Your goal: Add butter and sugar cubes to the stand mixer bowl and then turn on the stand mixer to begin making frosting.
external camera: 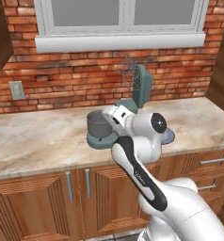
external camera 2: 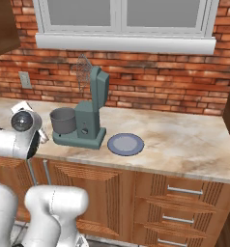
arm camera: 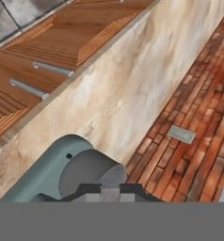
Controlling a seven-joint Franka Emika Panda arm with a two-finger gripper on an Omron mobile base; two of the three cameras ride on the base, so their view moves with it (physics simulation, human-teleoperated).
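I see the stand mixer (external camera 2: 85, 120) on the marble surface (external camera 2: 184, 140), head tilted up, stand mixer bowl (external camera 2: 63, 119) on its base at 9 o'clock of the column. A blue-grey plate (external camera 2: 125, 144) lies at 3 o'clock. The gripper (arm camera: 111, 190) is in front of the bowl; I cannot tell how the jaws stand.

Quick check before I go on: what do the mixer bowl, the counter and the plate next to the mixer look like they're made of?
Stand mixer bowl: looks like dull dark grey metal, straight-sided, with a matte finish and no bright glints.
Counter: looks like polished stone, marble-like, cream with tan veining.
Plate: flat, blue-grey, smooth and two-toned; probably glazed ceramic, though plastic can't be ruled out from this rendering.
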